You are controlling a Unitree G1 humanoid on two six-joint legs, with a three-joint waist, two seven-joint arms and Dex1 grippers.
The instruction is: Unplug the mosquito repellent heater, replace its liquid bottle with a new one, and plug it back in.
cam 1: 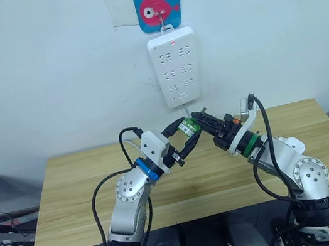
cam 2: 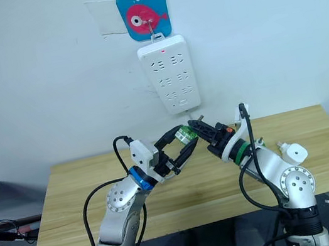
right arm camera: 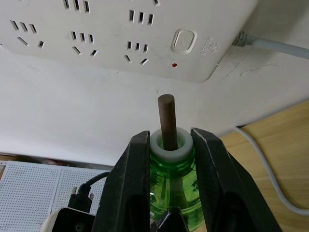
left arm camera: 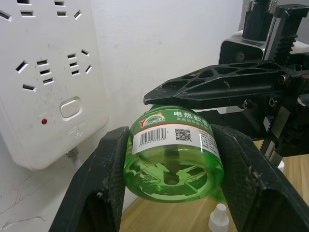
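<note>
A green liquid bottle (cam 1: 187, 127) hangs in the air over the wooden table (cam 1: 183, 190), just below the wall strip. My left gripper (left arm camera: 174, 159) is shut on its body, with the base facing that wrist camera. My right gripper (right arm camera: 169, 145) is shut on the bottle's white neck (right arm camera: 169, 143), and the brown wick (right arm camera: 166, 116) sticks out past the fingertips. The two grippers meet tip to tip from either side of the bottle. The mosquito repellent heater (cam 2: 296, 152) lies on the table behind my right arm, not plugged in.
A long white power strip (cam 1: 174, 67) hangs on the wall from a blue fish hook (cam 1: 158, 4), its red light on and its cable (right arm camera: 270, 179) trailing down to the table. A small white cap (left arm camera: 219, 216) lies on the table under the bottle.
</note>
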